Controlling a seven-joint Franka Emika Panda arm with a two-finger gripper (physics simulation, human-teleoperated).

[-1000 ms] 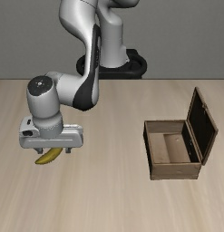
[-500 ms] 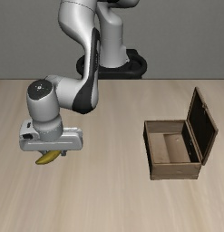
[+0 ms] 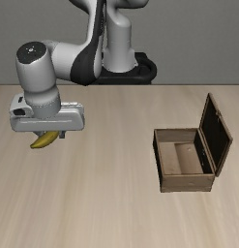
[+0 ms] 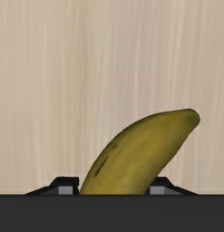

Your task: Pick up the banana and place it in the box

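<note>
Exterior view: the gripper (image 3: 49, 131) hangs from the bent arm (image 3: 80, 60) over the wooden table (image 3: 111, 208), pointing down. Its jaws are clenched on the banana (image 3: 44, 141), which juts out from between them, one end slanting down and away toward the exterior view's left. The fruit is yellow with a darker, greenish-brown underside. It looks clear of the tabletop, though the gap beneath it is hard to make out. The box (image 3: 184, 161), brown and open-topped, sits on the table well apart from the jaws, off toward the exterior view's right. Its lid (image 3: 217, 132) stands raised on the side of the box farthest from the jaws, tilted slightly outward. The robot's base (image 3: 123, 70) stands beyond the gripper, at the table's far edge.

Wrist view: the banana (image 4: 141, 149) rises from between the two fingers (image 4: 61, 187) and curves away from them to a blunt tip. Both fingertips press against its thick end, one on each side, so the grasp is closed on it from two sides. Dark speckles mark the peel close to the jaws. Pale wood grain of the table (image 4: 59, 72) spreads beyond the fruit.
</note>
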